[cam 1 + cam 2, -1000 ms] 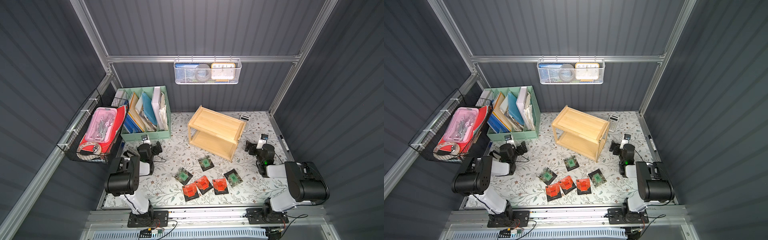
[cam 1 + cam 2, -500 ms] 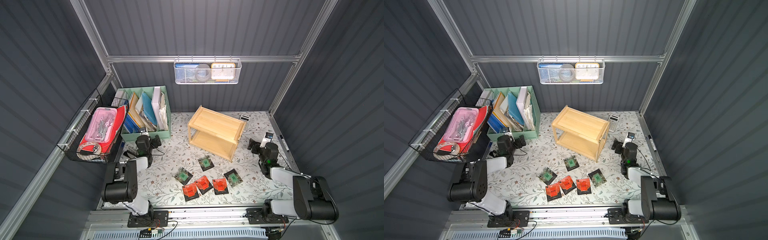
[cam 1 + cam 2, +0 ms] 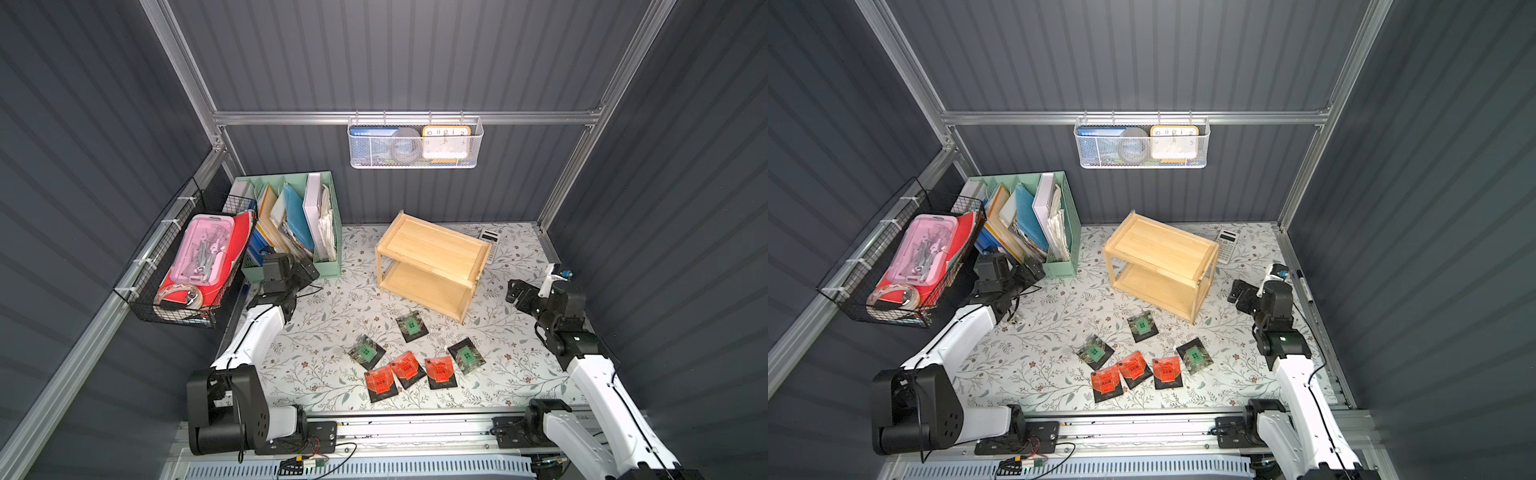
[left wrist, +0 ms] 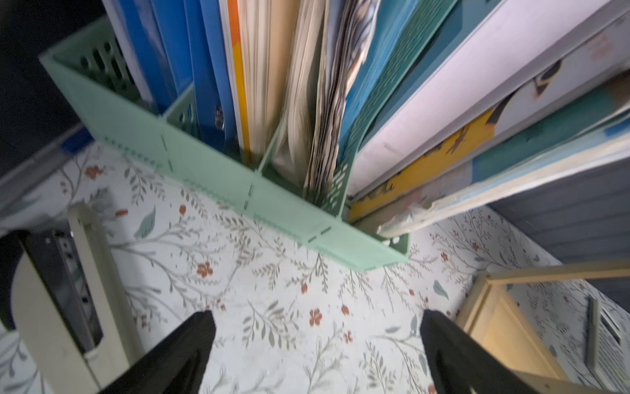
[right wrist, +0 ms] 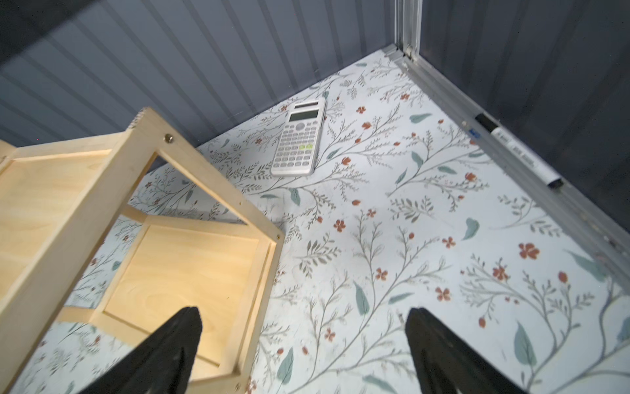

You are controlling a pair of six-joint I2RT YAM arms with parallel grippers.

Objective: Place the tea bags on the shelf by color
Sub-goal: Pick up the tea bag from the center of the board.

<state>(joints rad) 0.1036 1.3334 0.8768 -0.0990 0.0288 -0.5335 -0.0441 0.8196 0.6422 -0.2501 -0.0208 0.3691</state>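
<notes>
Six tea bags lie flat on the floral mat, seen in both top views. Three have green labels [image 3: 411,326] [image 3: 365,352] [image 3: 466,355] and three have red labels [image 3: 380,384] [image 3: 408,368] [image 3: 441,372]. Behind them the wooden shelf [image 3: 432,249] [image 3: 1163,245] stands with both tiers bare. My left gripper [image 3: 307,270] [image 4: 317,320] hangs open over the mat in front of the file organizer, left of the shelf [image 4: 494,327]. At the right end of the shelf [image 5: 68,191], my right gripper [image 3: 517,293] [image 5: 303,317] is open. Neither holds anything.
A mint-green file organizer [image 3: 286,176] full of folders stands at the back left. A black wire basket [image 3: 178,266] hangs on the left wall, and a white mesh basket [image 3: 415,143] on the back wall. A calculator [image 5: 300,143] lies behind the shelf, and a marker [image 5: 518,153] along the right rail.
Both arms have unfolded and risen. The left gripper moved back toward the file organizer, and the right gripper moved up and right. The tea bags and shelf have not moved.
</notes>
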